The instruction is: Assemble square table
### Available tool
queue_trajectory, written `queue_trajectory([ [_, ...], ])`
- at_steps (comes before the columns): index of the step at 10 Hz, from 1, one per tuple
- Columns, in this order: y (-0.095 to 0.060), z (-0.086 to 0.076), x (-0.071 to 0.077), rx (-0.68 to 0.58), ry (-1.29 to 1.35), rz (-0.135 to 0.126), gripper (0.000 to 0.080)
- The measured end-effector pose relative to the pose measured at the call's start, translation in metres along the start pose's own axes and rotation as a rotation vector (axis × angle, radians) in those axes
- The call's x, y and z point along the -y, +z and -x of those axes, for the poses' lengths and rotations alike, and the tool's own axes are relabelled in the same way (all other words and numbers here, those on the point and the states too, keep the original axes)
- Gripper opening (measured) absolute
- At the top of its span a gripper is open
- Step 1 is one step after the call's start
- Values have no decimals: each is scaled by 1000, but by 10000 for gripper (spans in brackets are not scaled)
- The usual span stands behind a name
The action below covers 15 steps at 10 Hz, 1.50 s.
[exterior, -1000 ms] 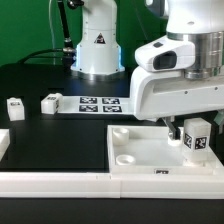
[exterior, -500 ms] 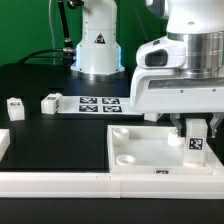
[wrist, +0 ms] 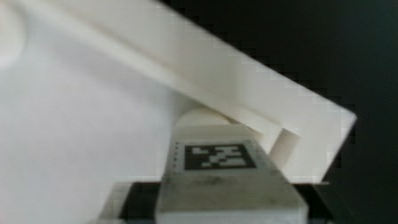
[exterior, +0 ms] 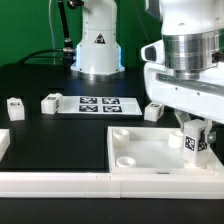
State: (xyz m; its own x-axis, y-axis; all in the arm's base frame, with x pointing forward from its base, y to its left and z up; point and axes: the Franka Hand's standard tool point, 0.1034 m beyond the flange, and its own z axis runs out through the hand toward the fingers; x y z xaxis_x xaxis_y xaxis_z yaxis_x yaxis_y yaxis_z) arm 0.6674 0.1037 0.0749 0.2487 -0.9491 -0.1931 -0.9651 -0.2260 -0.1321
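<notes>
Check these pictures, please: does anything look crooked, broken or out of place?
Nothing stands out. The claw grips one leg, roughly upright, at the tabletop corner on the exterior view's right; the tabletop lies flat.

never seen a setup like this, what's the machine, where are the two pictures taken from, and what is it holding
It is a white robot arm ending in a two-finger gripper, putting a small table together. One picture comes from a camera off the arm, the other from a camera on its wrist. On the black table lie a white plastic square tray-like tabletop, three loose short white tagged legs and a thin flat white marker board. The gripper is closed on a fourth leg at the tabletop's corner.
</notes>
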Motion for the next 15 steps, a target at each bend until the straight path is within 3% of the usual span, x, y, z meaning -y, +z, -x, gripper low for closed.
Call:
queue_trajectory([
  [3, 1, 1, 1, -3, 95, -12, 288],
  [4, 1, 1, 1, -4, 32, -10, 397],
  [5, 0, 0, 1, -16, -201, 7, 548],
  [6, -2, 2, 2, -17, -389, 26, 548],
  [7, -3, 3, 3, -17, -499, 26, 618],
  [11, -2, 1, 2, -17, -816, 41, 649],
  [12, -2, 1, 3, -21, -977, 67, 649],
  [13, -4, 2, 10, -27, -1208, 111, 649],
  [15, -2, 2, 13, -21, -1297, 119, 649],
])
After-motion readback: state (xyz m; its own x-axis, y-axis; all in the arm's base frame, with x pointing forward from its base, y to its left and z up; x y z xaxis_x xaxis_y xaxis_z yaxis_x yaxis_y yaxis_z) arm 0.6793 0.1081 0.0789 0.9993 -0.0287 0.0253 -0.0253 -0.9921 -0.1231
